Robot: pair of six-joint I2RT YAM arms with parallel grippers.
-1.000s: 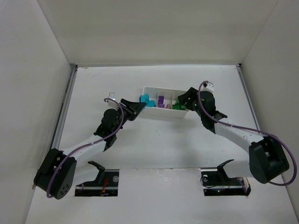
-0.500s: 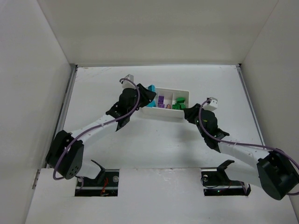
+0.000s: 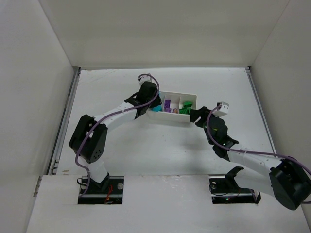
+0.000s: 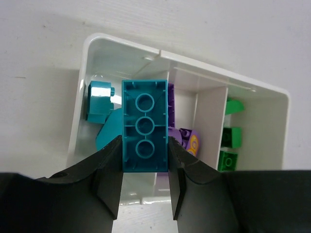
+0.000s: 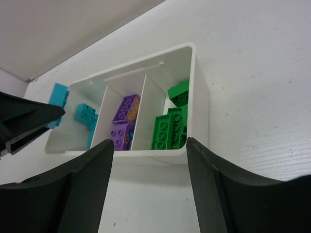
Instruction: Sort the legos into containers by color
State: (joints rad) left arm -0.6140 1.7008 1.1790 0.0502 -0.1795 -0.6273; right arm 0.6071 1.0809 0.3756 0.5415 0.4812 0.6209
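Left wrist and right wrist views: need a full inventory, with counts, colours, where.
tray: one, white, three compartments, on the table
teal bricks: at least two, in the left end compartment
purple bricks: two visible, in the middle compartment
green bricks: at least three, in the right end compartment
held teal brick: one, pinched above the tray's teal end
left gripper: black, shut on the held teal brick
right gripper: black, open and empty, just short of the tray's near wall
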